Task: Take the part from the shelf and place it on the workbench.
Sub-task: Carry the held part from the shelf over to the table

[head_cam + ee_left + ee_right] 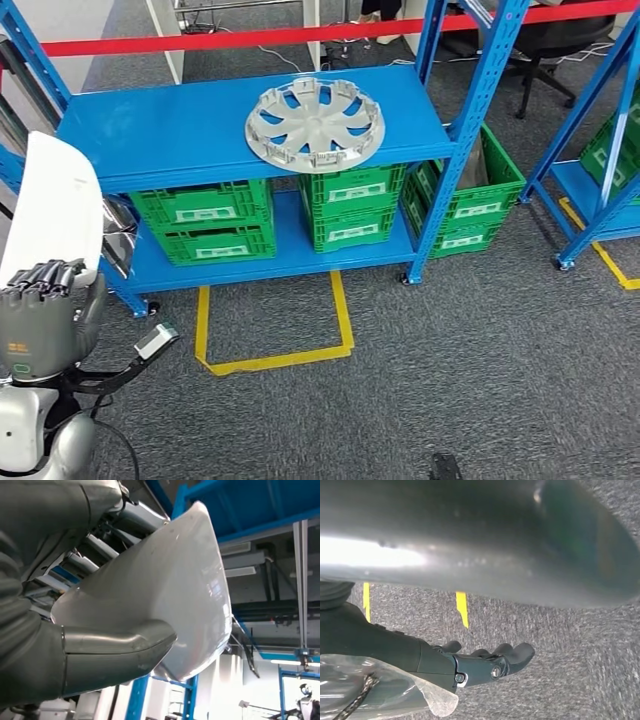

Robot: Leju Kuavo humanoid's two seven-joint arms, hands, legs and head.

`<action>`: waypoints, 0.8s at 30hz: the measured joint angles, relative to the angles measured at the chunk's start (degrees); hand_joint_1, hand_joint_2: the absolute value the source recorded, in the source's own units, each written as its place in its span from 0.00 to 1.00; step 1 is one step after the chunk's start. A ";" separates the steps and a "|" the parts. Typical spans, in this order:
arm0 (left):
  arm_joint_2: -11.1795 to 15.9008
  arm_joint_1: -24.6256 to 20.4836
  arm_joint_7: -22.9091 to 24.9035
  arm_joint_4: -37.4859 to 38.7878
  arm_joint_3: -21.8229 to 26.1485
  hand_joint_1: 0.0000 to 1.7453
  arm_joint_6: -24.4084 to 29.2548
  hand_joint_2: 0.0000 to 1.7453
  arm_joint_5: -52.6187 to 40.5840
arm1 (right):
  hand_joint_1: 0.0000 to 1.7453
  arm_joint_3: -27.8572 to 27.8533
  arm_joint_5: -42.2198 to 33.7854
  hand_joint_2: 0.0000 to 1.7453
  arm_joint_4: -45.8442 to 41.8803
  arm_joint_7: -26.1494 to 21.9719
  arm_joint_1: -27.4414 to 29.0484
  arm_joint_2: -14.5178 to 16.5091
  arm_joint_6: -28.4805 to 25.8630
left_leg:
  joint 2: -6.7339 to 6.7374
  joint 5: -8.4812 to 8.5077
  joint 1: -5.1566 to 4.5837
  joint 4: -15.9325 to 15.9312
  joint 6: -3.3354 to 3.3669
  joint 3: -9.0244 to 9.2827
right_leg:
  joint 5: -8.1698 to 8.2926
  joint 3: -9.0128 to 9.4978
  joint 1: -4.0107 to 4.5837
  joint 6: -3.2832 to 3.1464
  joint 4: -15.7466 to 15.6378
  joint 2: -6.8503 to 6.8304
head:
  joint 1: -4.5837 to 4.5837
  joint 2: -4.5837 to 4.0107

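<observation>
White part point(56, 205) gripped by left hand point(41, 315) (right hand point(490, 662) empty, fingers apart) beside shelf point(173, 130).

Left hand point(41, 315) covers the lower end of the white part point(53, 205); in the left wrist view the thumb point(113, 652) hides part of its face. Right hand point(486, 662): grey blurred shape point(478, 540) blocks much of the view, palm unseen. Crate point(464, 195) partly behind shelf post point(460, 130). Chair point(551, 45) cut off by the edge.
</observation>
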 joint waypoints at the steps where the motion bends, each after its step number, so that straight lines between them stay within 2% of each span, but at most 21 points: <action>1: 0.08 0.19 -0.15 -0.01 0.19 1.00 0.00 1.00 0.13 | 0.00 0.00 -0.02 0.00 0.00 -0.20 0.02 0.04 0.18 | 0.00 -2.22 0.31 3.92 -0.36 -0.80 | 0.49 -0.77 -0.01 -0.02 0.20 -0.05 | -0.04 0.00; 2: 0.15 0.37 -0.28 -0.01 0.40 1.00 0.00 1.00 0.19 | 0.00 -0.01 -0.04 0.00 0.00 -0.32 0.03 0.10 0.31 | 0.00 -3.20 0.59 6.90 -0.69 -1.14 | 0.94 -1.63 -0.04 0.05 0.48 -0.09 | -0.03 0.00; 3: 0.20 0.49 -0.40 -0.01 0.59 1.00 0.00 1.00 0.22 | 0.00 -0.01 -0.05 0.00 0.00 -0.38 0.04 0.14 0.38 | 0.01 -2.93 0.85 8.31 -0.99 -0.76 | 1.37 -2.59 -0.11 0.18 0.88 -0.13 | -0.04 0.00; 4: 0.23 0.55 -0.49 -0.01 0.76 1.00 0.00 1.00 0.26 | 0.00 -0.01 -0.07 0.00 0.00 -0.41 0.06 0.17 0.39 | 0.01 -1.56 1.08 7.55 -1.24 0.57 | 1.71 -3.55 -0.21 0.37 1.38 -0.18 | -0.04 0.00; 5: 0.24 0.58 -0.60 -0.02 0.93 1.00 0.00 1.00 0.29 | 0.00 -0.02 -0.06 0.00 0.00 -0.42 0.06 0.20 0.38 | 0.01 0.22 1.31 4.79 -1.46 2.85 | 1.99 -4.50 -0.34 0.61 1.98 -0.21 | -0.04 0.00; 7: 0.25 0.63 -0.80 -0.05 1.19 1.00 0.00 1.00 0.39 | 0.00 -0.02 0.05 0.00 0.00 -0.42 0.06 0.20 0.31 | -0.06 1.16 1.40 -2.97 -1.62 8.01 | 2.46 -6.06 -0.43 1.23 3.11 -0.19 | -0.05 0.00; 8: 0.25 0.69 -0.99 -0.08 1.28 1.00 0.00 1.00 0.49 | 0.00 -0.02 0.13 0.00 0.00 -0.42 0.06 0.20 0.25 | -0.09 0.75 1.32 -5.85 -1.41 9.68 | 2.79 -6.55 -0.41 1.61 3.45 -0.17 | -0.03 0.00; 9: 0.25 0.77 -1.26 -0.10 1.40 1.00 0.00 1.00 0.62 | 0.00 -0.02 0.20 0.00 0.00 -0.42 0.09 0.20 0.15 | -0.13 0.09 1.14 -7.36 -1.07 10.38 | 3.20 -6.88 -0.38 2.03 3.58 -0.15 | -0.03 0.00; 11: 0.24 0.99 -2.00 -0.13 1.66 1.00 0.00 1.00 0.89 | 0.00 -0.02 0.25 0.00 0.06 -0.42 0.28 0.18 -0.16 | -0.06 0.52 1.00 -7.81 0.05 9.92 | 3.90 -7.28 -0.50 2.93 3.52 -0.12 | -0.02 0.00; 12: 0.21 1.05 -2.43 -0.13 1.75 1.00 -0.01 1.00 1.03 | 0.00 -0.01 0.27 0.00 0.12 -0.42 0.38 0.12 -0.38 | 0.03 1.04 1.02 -7.85 0.63 9.43 | 3.34 -7.70 -0.60 3.30 3.84 -0.06 | 0.00 0.00; 13: 0.17 1.09 -2.84 -0.12 1.85 1.00 -0.01 1.00 1.17 | 0.00 -0.01 0.32 0.00 0.18 -0.40 0.47 0.03 -0.61 | 0.13 1.67 1.07 -7.92 1.22 8.81 | 1.72 -8.39 -0.67 3.57 5.00 0.04 | 0.09 0.00; 14: 0.13 1.08 -3.24 -0.11 1.97 1.00 -0.01 1.00 1.31 | 0.00 -0.01 0.39 0.00 0.24 -0.31 0.53 -0.07 -0.81 | 0.23 2.36 1.14 -8.00 1.71 8.08 | -0.84 -9.30 -0.73 3.72 7.26 0.15 | 0.18 0.00; 16: 0.01 1.02 -3.76 0.02 2.20 1.00 -0.02 1.00 1.46 | 0.00 -0.01 0.77 0.00 0.26 0.04 0.56 -0.26 -1.08 | 0.30 3.75 0.97 -7.94 2.19 6.35 | -6.35 -11.25 -0.71 3.85 14.46 0.31 | 0.37 0.00; 17: -0.05 1.01 -3.91 0.14 2.27 1.00 -0.02 1.00 1.46 | 0.00 0.03 1.19 0.00 0.26 0.34 0.54 -0.35 -1.19 | 0.31 4.48 0.87 -7.90 2.24 5.40 | -7.65 -11.69 -0.71 3.86 17.82 0.33 | 0.39 0.00; 18: -0.12 0.99 -4.01 0.30 2.28 1.00 -0.02 1.00 1.46 | 0.00 0.13 1.89 0.00 0.26 0.72 0.47 -0.49 -1.37 | 0.31 5.21 0.77 -7.87 2.23 4.44 | -7.54 -11.47 -0.71 3.84 19.85 0.33 | 0.38 0.00; 19: -0.20 0.97 -4.12 0.46 2.28 1.00 -0.02 1.00 1.46 | 0.00 0.35 2.85 0.00 0.26 1.17 0.39 -0.62 -1.56 | 0.31 5.91 0.70 -7.83 2.15 3.53 | -6.25 -10.35 -0.70 3.74 20.03 0.34 | 0.38 0.00; 20: -0.31 0.95 -4.23 0.62 2.28 1.00 -0.02 1.00 1.45 | 0.00 0.77 4.00 0.00 0.26 1.51 0.33 -0.77 -1.74 | 0.30 6.58 0.65 -7.81 2.05 2.70 | -4.45 -8.27 -0.67 3.54 18.21 0.35 | 0.38 0.00; 21: -0.45 0.90 -4.32 0.79 2.26 1.00 -0.02 1.00 1.45 | 0.00 1.33 5.17 0.00 0.26 1.65 0.24 -0.92 -1.87 | 0.30 7.24 0.62 -7.77 1.90 2.01 | -3.17 -5.17 -0.59 3.23 14.58 0.40 | 0.38 0.00; 22: -0.60 0.82 -4.38 0.96 2.24 1.00 -0.02 1.00 1.44 | 0.00 1.97 6.15 0.00 0.26 1.48 0.11 -1.06 -1.92 | 0.29 7.84 0.54 -7.69 1.68 1.46 | -2.88 -1.47 -0.44 2.92 9.74 0.44 | 0.39 0.00; 23: -0.75 0.71 -4.40 1.13 2.21 1.00 -0.02 1.00 1.44 | 0.00 2.61 6.91 0.00 0.26 1.06 -0.05 -1.19 -1.95 | 0.31 8.50 0.49 -7.65 1.41 1.07 | -3.32 1.63 -0.30 2.66 5.37 0.51 | 0.34 0.00; 24: -0.90 0.56 -4.41 1.28 2.18 1.00 -0.02 1.00 1.46 | 0.00 3.12 7.34 0.00 0.26 0.55 -0.23 -1.28 -1.96 | 0.37 9.19 0.50 -7.73 1.11 0.86 | -3.98 3.60 -0.12 2.48 2.18 0.61 | 0.33 0.00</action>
